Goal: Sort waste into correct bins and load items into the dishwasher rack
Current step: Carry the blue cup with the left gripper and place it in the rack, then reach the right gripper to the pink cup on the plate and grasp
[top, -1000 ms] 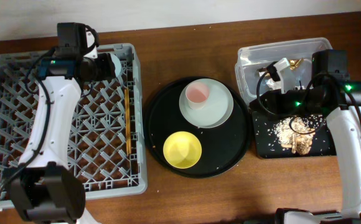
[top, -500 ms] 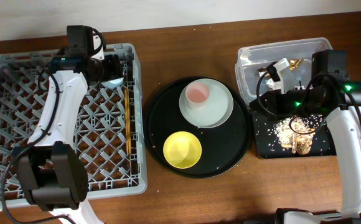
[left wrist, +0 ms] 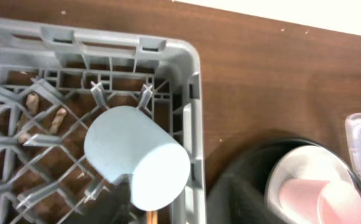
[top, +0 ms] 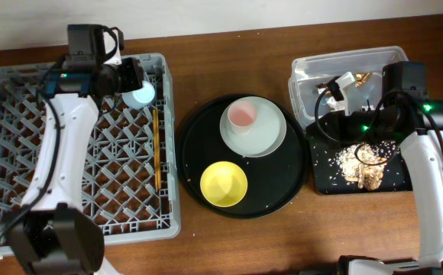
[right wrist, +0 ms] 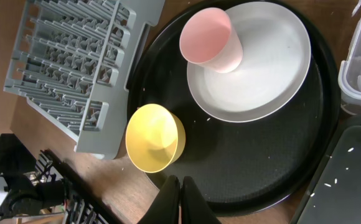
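The light-blue cup (top: 140, 95) lies tilted on the pegs in the far right corner of the grey dishwasher rack (top: 23, 153), base towards the left wrist camera (left wrist: 137, 158). My left gripper (top: 127, 78) is just behind it, jaws open, with one dark finger (left wrist: 121, 200) beside the cup. The chopsticks (top: 156, 145) lie in the rack. The pink cup (top: 242, 114) stands on the white plate (top: 267, 136), with the yellow bowl (top: 223, 183) beside it. My right gripper (right wrist: 179, 194) is shut and empty above the round tray's edge.
The large round black tray (top: 282, 195) carries the plate and bowl. The clear tub (top: 305, 72) at the back right holds the white tissue (top: 344, 81) and the gold foil (top: 363, 76). The flat black tray (top: 324, 179) holds food scraps (top: 363, 164).
My left wrist has moved slightly towards the rack's far side, and the light-blue cup now shows on the pegs. The right arm has not moved.
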Tool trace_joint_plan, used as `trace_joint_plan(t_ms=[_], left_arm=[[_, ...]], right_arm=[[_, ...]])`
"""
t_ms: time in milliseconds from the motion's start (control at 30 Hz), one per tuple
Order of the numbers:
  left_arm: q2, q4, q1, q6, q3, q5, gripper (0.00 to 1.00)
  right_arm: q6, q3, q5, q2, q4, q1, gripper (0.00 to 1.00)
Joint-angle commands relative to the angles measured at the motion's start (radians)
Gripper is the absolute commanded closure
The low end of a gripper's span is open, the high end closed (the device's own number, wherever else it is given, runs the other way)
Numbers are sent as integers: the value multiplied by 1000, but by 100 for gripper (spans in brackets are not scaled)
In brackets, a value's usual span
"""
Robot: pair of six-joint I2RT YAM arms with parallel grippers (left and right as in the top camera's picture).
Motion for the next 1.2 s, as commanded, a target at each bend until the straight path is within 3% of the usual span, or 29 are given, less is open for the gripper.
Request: trace_joint_plan(t_ms=[0, 100, 200, 367, 700, 833, 1000, 1167], left_arm=[[-50, -95, -22, 7, 25, 4, 100], [-9, -154, -81, 9, 22, -11, 100], [51, -157, -130, 7, 22, -167, 100], [134, -144, -117, 7, 22, -290, 100], [173, -25, -24, -38, 34, -249, 98], [121, -37, -25, -39, 93, -148, 99], [99, -37, -25, -42, 95, -153, 100], [206, -37, -24, -42, 87, -187, 100]], right_arm=[[-14, -5, 2, -1, -3, -5, 95], [-14, -5, 2, -1, -4, -5, 95], [-14, -5, 2, -1, -6, -5, 94], [-14, -5, 2, -1, -8, -5, 94], [-33, -40, 2, -1, -6, -5, 95], [-33, -43, 2, -1, -1, -5, 95], [-33, -43, 2, -1, 4, -5, 95], [-33, -43, 2, -1, 4, -5, 94]])
